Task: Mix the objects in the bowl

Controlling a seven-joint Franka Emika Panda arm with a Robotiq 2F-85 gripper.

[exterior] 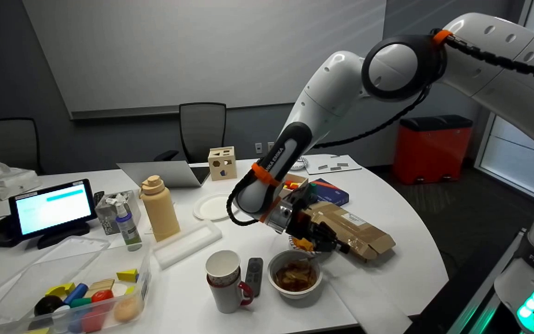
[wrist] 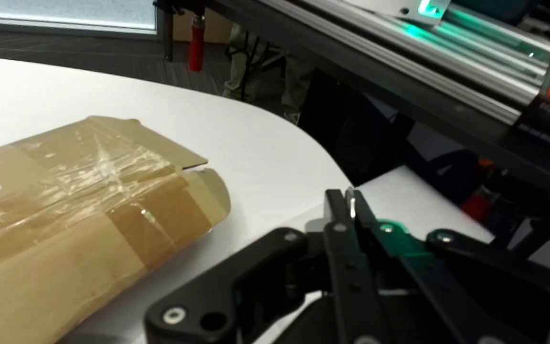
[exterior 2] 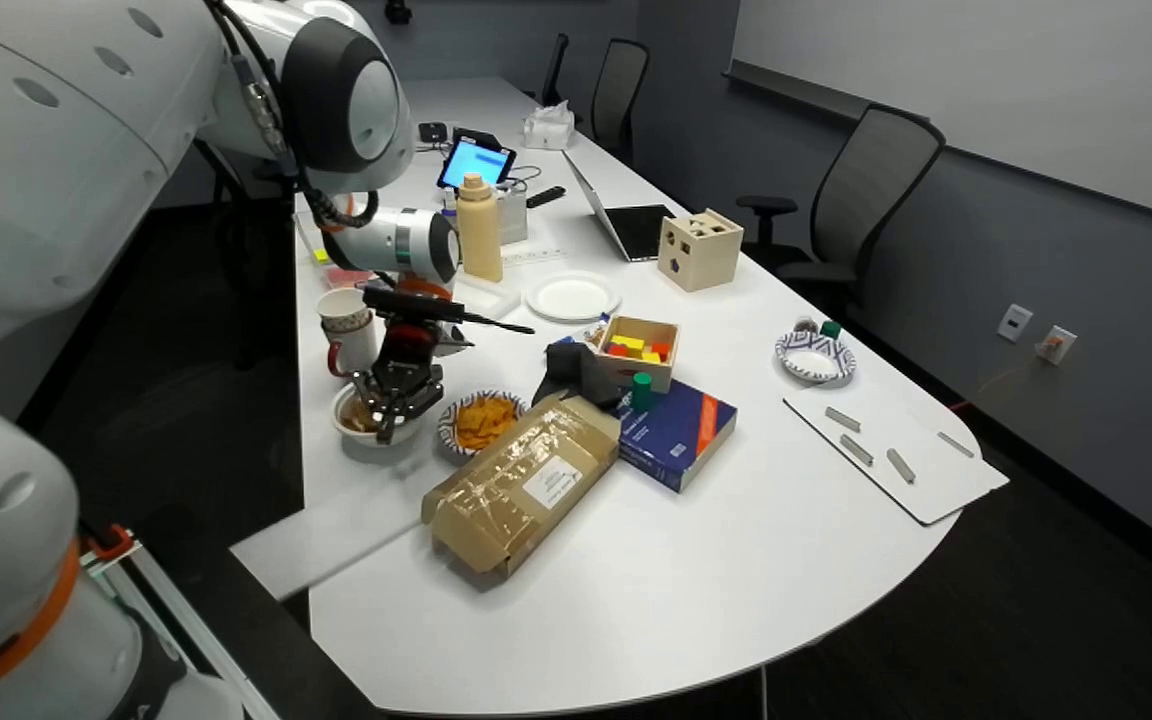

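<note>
Near the front edge of the bench (exterior: 410, 269) in an exterior view, the white bowl (exterior: 290, 292) stands upright with the brown to orange-tan objects (exterior: 296, 277) heaped inside. That much of the task looks settled; whether any stirring has been done, the heap does not say. Just left of the bowl lies a dark remote (exterior: 254, 273), and left of that stands a mug (exterior: 227, 299) with a dark red handle, a cup (exterior: 222, 264) stacked in its mouth.

A little farther, toward the bowl's far right side, the jaws hang above the bench, tilted nearer level than straight down. The wrist view shows them clenched, a thin shiny sliver (wrist: 351, 203) between their tips. I take it for part of a utensil, but its full shape, and whether it reaches the heap, I cannot tell. What is left, in my judgement, is to work it through until lighter and darker pieces are spread, then lift it clear.

Beyond the bowl sits a smaller patterned bowl (exterior 2: 449, 435) of brighter orange pieces (exterior 2: 484, 422), apart from the mix; a taped cardboard box (exterior: 350, 229) lies to its right. Farther still, to the left, is a white plate (exterior: 211, 207).
</note>
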